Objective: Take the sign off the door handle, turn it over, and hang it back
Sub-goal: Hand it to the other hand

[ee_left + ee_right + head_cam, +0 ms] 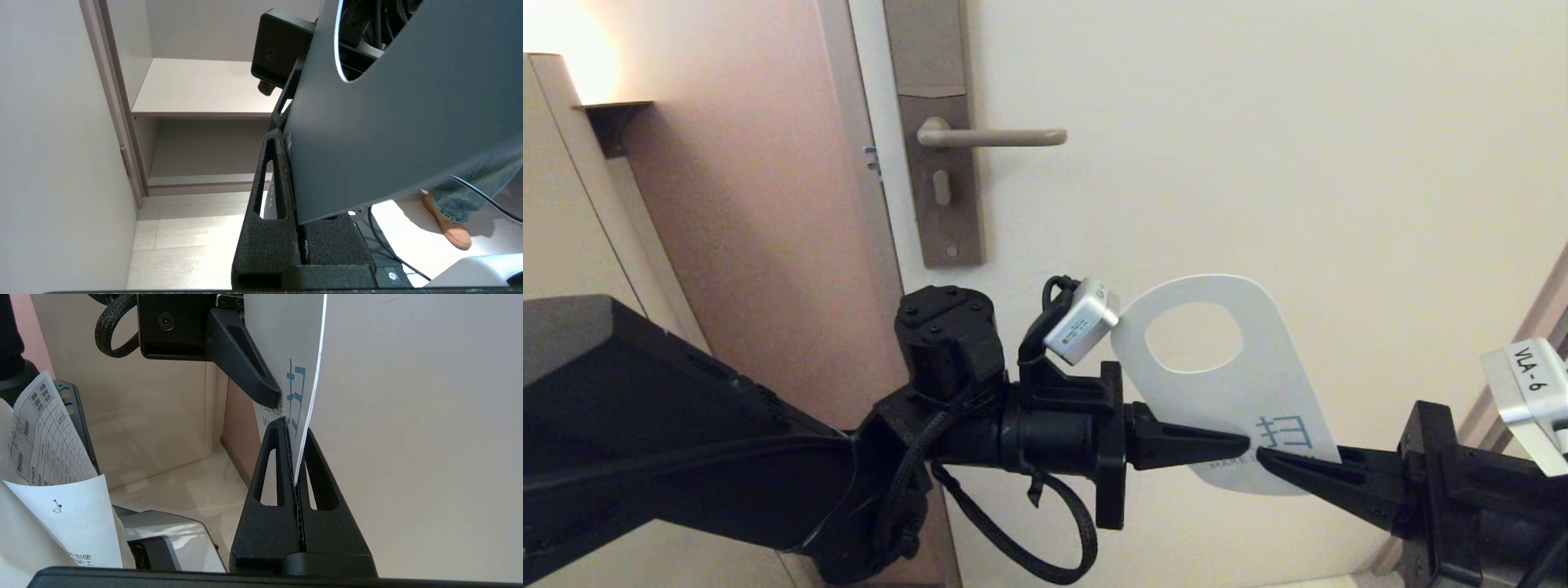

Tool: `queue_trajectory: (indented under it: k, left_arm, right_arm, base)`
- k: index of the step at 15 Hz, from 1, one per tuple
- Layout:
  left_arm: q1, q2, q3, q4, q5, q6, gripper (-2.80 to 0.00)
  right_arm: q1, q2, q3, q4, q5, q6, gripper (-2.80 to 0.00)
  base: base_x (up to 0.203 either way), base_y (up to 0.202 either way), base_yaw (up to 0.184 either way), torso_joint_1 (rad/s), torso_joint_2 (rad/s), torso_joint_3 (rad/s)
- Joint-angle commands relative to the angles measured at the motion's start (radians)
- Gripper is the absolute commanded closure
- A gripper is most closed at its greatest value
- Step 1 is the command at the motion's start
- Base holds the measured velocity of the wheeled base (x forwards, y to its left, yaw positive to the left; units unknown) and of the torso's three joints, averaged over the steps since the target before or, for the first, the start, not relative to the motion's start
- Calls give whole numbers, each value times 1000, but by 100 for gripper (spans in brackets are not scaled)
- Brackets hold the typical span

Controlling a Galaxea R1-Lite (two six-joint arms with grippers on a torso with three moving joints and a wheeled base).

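The sign (1258, 384) is off the door handle (996, 137) and hangs in the air below and to the right of it, oval hole uppermost, white side with teal print facing me. My left gripper (1245, 443) reaches in from the left and is shut on the sign's lower end. My right gripper (1264, 455) reaches in from the right and is shut on the same end, tip to tip with the left. The left wrist view shows the sign's dark blue side (408, 122) in the left gripper (286, 141). The right wrist view shows the sign's edge (286, 343) pinched in the right gripper (296, 430).
The cream door (1298, 122) fills the background, with the tall brown handle plate (935, 204) and keyhole. The pink wall (760, 212) and door frame lie to the left. A person's shoe (449, 228) stands on the floor. Printed paper sheets (49, 457) hang on the robot.
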Motion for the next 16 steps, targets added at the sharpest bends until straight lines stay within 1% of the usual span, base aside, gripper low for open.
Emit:
queue_trajectory:
  k: [1,5,11,14,16]
  left_arm:
    - [0,1,9,-13,-4,-1,-280]
    - [0,-3,16,-31,-8,-16,-280]
    - [5,-7,32,-34,-6,-11,-280]
    - [8,-16,60,-58,30,-12,-280]
    - [14,-23,83,-87,34,-13,-280]
  right_arm:
    - [0,-2,3,-4,2,-1,0]
    - [0,-1,6,-4,2,-1,0]
    - [1,0,5,-4,2,-3,0]
    - [0,-5,6,-4,0,-3,0]
    - [0,-7,5,-4,0,-1,0]
  base:
    - [0,0,0,0,0,0]
    - [0,0,0,0,0,0]
    - [0,0,0,0,0,0]
    - [0,0,0,0,0,0]
    - [0,0,0,0,0,0]
